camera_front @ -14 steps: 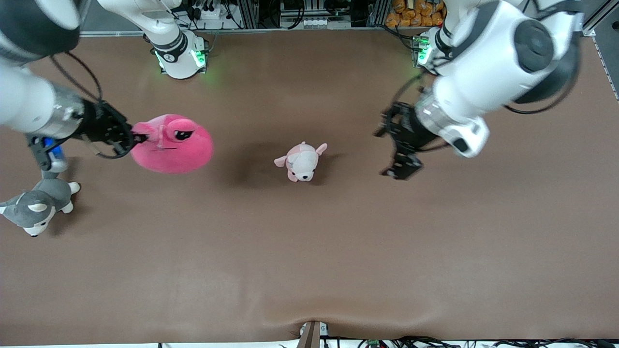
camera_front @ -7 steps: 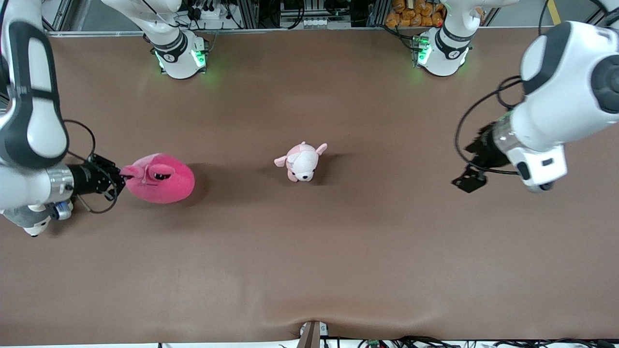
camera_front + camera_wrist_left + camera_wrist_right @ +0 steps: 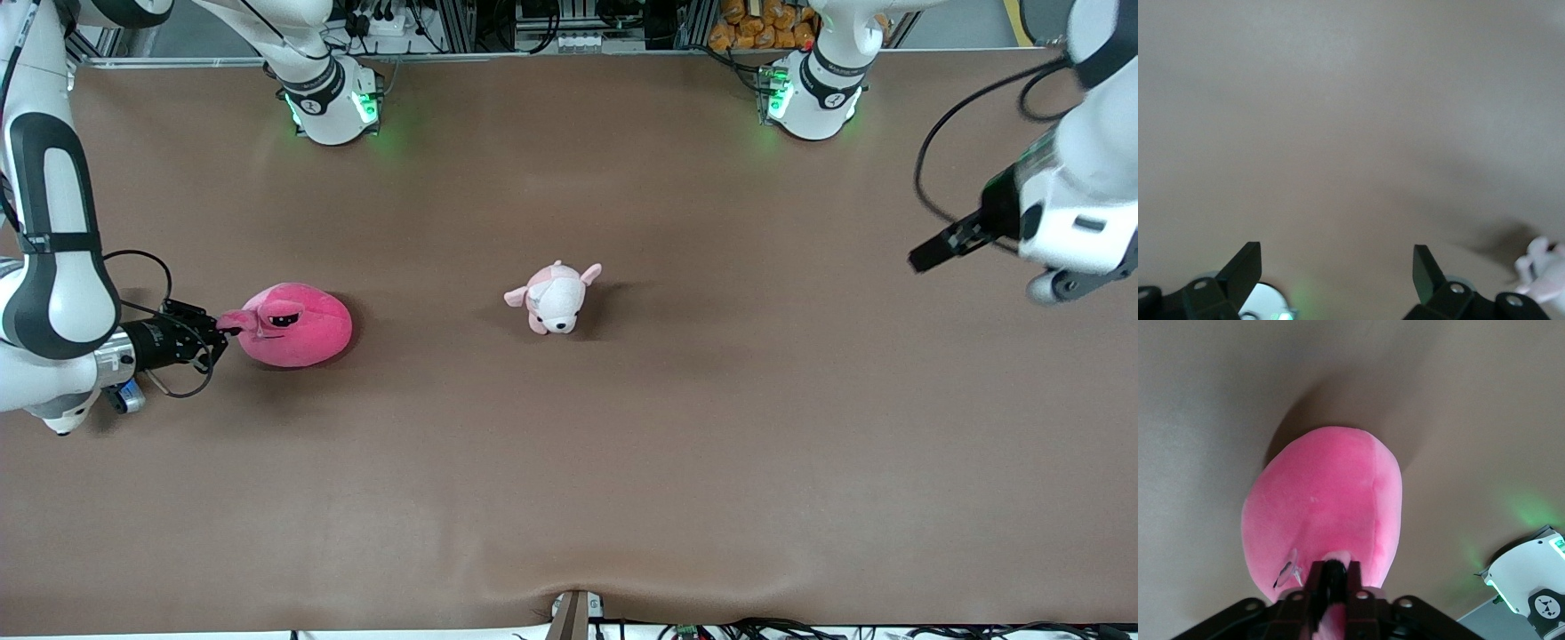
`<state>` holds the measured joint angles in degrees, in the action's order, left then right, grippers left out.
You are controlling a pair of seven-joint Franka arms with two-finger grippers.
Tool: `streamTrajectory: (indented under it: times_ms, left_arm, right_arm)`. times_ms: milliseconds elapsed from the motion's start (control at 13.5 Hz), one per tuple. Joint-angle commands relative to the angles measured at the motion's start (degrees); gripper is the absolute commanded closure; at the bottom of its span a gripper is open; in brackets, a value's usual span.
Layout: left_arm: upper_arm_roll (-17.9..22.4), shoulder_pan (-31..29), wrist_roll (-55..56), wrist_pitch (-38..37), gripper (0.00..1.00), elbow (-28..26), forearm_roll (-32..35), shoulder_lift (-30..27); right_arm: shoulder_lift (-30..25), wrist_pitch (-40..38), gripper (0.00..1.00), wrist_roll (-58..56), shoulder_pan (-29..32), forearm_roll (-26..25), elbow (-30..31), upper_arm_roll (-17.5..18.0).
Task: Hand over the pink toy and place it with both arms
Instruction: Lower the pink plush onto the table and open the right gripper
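Observation:
The hot-pink round plush toy (image 3: 298, 327) with dark sleepy eyes lies on the brown table at the right arm's end. My right gripper (image 3: 219, 325) is shut on a small flap at the toy's edge, low over the table beside it. In the right wrist view the toy (image 3: 1325, 513) fills the middle and the gripper (image 3: 1333, 577) pinches the pink flap. My left gripper (image 3: 926, 260) is up in the air over the left arm's end of the table, far from the toy. In the left wrist view it (image 3: 1335, 267) is open and empty.
A small pale pink-and-white plush animal (image 3: 556, 298) lies mid-table; its edge shows in the left wrist view (image 3: 1541, 270). The arm bases (image 3: 329, 98) (image 3: 813, 93) stand along the table's back edge. The grey-and-white dog is hidden under the right arm.
The right arm brought the pink toy down onto the table, nearer the front camera and toward its own end. The left arm swung away toward its end of the table and rose.

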<state>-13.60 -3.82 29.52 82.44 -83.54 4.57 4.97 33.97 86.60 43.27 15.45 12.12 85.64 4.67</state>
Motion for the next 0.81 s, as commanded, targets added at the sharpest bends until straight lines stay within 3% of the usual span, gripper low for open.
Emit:
streamTrajectory:
  times_ms: [0, 222, 369, 591, 739]
  left_arm:
    - [2.5, 0.2, -10.2, 0.1, 0.0, -6.2, 1.0, -6.5]
    - [7.4, 4.0, -13.3, 0.2, 0.0, -10.7, -0.1, -11.7]
    - [8.5, 5.4, -13.3, 0.2, 0.0, -12.2, -0.1, -13.8]
    - [8.4, 5.1, -14.5, 0.2, 0.0, -11.6, -0.1, -13.4]
    - [8.2, 5.1, -14.5, 0.1, 0.0, -11.6, -0.3, -13.8]
  right_arm:
    - [-0.7, -1.3, 0.0, -0.7, 1.6, 1.1, -1.8, 1.5]
    - [-1.1, -12.6, 0.0, -0.6, -1.4, 0.7, -15.4, 2.1]
    - [-1.8, -15.7, 0.0, -1.3, -5.1, 0.4, -23.1, 2.1]
    - [-8.8, -16.0, 0.0, -3.6, -8.9, 0.4, -26.0, 2.1]
    - [-13.7, -16.4, 0.0, -12.5, -8.8, -0.2, -25.9, 1.9]
